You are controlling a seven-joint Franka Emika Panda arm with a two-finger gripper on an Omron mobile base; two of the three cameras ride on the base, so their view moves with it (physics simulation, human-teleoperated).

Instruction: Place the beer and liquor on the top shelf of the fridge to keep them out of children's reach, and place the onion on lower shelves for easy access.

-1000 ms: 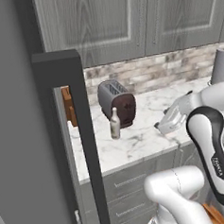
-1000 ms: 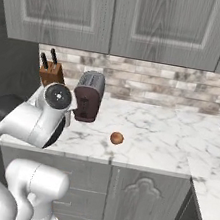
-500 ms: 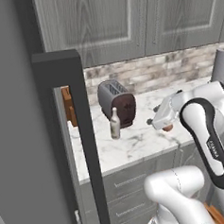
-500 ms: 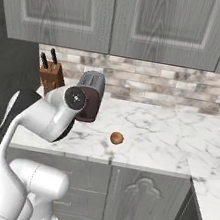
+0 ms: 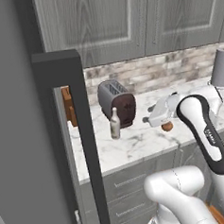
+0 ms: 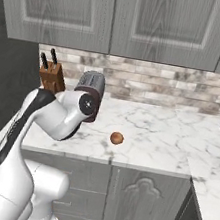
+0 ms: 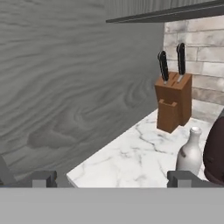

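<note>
Claw (image 7: pixel 112 177) spread wide, empty, above marble counter (image 5: pixel 135 140). Liquor (image 7: pixel 190 151) upright just ahead of claw, slightly right, beside toaster (image 5: pixel 117 102). Knife block (image 7: pixel 174 104) farther ahead against brick wall. Onion (image 6: pixel 117 138) on counter behind claw. Grey wood-grain panel beyond counter end. Grey cupboards (image 6: pixel 117 17) overhead.

A kitchen: marble counter (image 6: pixel 167 142), toaster (image 5: pixel 117 103), knife block (image 7: pixel 173 106), probably wood-grain cupboards (image 6: pixel 147 22).
</note>
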